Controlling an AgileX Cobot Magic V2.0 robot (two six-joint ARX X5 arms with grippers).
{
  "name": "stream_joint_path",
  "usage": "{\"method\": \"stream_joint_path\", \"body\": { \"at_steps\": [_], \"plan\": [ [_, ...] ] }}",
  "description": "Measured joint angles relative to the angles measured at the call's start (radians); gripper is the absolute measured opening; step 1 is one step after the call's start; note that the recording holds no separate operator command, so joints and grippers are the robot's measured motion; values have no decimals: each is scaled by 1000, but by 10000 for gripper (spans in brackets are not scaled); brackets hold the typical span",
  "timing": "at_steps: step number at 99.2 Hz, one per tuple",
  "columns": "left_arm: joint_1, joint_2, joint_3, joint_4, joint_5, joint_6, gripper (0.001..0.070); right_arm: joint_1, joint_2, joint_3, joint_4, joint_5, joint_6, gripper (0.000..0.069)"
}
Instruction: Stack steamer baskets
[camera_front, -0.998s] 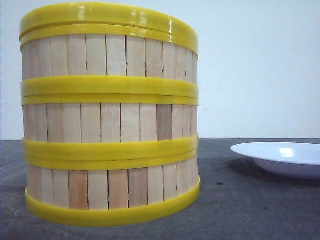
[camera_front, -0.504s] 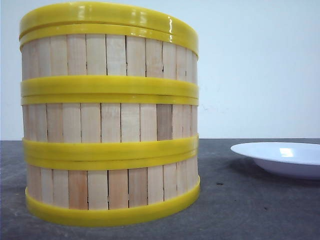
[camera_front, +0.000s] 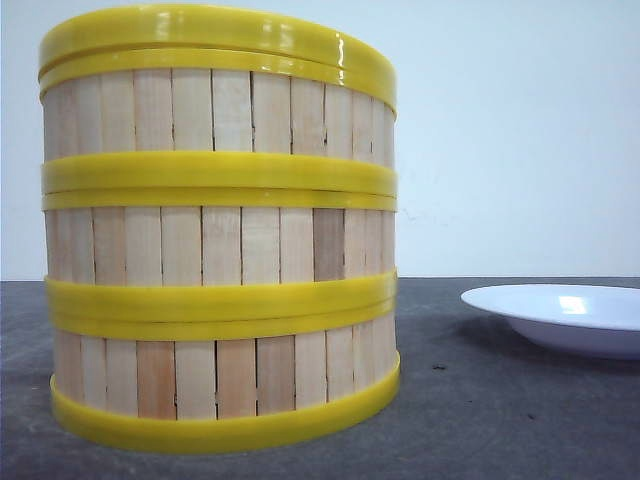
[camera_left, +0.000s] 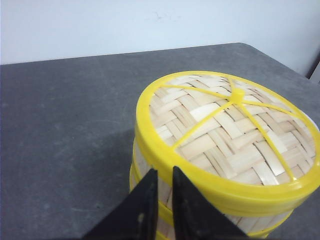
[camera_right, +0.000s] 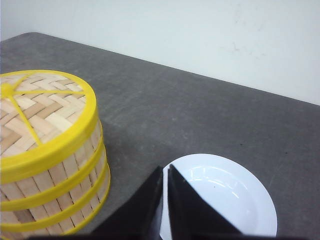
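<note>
The three steamer baskets (camera_front: 220, 250) stand stacked in one straight column on the dark grey worktop (camera_front: 500, 420), filling the left half of the front view, their yellow rings meeting in pairs between the tiers of pale slats. From this low angle only the yellow edge at the top of the column shows; the wrist views look down and reveal a woven-bamboo lid (camera_left: 227, 127) with a yellow rim, spokes and a small central knob seated on the topmost basket. The front view shows no arm at all. In the left wrist view the left gripper (camera_left: 162, 200) hangs above the near side of the stack, its two black fingers (camera_left: 145, 210) pressed almost together with only a thin slit between them and nothing caught there. The right wrist view shows the right gripper (camera_right: 165, 200) likewise clenched on nothing, over the edge of a white plate (camera_right: 225, 200) that lies on the worktop well to the right of the stack; the front view catches only part of that plate at its right border.
</note>
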Motion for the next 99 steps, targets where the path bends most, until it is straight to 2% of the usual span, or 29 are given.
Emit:
{"method": "stream_joint_path", "body": {
  "at_steps": [15, 26, 35, 53, 79, 99],
  "plan": [
    [56, -17, -14, 36, -11, 74, 25, 0, 0, 0, 0, 0, 0, 9],
    [135, -64, -98, 149, -87, 89, 25, 0, 0, 0, 0, 0, 0, 9],
    [193, -109, -199, 232, -128, 91, 25, 0, 0, 0, 0, 0, 0, 9],
    [251, -208, -422, 369, -217, 86, 25, 0, 0, 0, 0, 0, 0, 9],
    [257, -321, -683, 462, -219, 84, 25, 0, 0, 0, 0, 0, 0, 9],
    [257, -370, -733, 487, -220, 84, 25, 0, 0, 0, -1, 0, 0, 9]
  ]
}}
